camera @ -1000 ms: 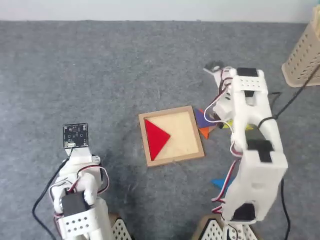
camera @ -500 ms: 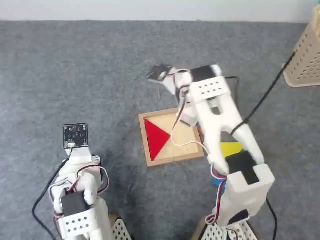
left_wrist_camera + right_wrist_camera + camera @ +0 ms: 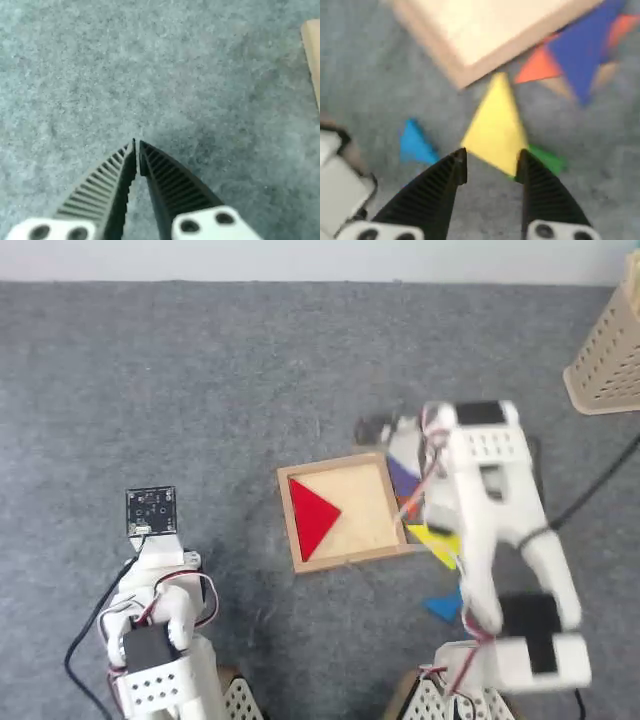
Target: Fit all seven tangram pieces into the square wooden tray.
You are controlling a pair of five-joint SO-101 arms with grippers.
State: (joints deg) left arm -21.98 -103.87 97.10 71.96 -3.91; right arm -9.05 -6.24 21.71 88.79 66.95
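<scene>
– right claw status?
– parted, hovering astride the yellow triangle, lying on the carpet just outside the tray; pick-up stage, i judge. next: descend, close, carry in beside the red triangle.

Pale wooden tray (smooth, matt) on rough grey carpet.

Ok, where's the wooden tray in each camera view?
High view: wooden tray at mid-carpet, red triangle inside.
Left wrist view: a strip of its rim, off beyond the left gripper.
Right wrist view: its corner, beyond the yellow triangle.
Shared landmark: the grey carpet.
</scene>
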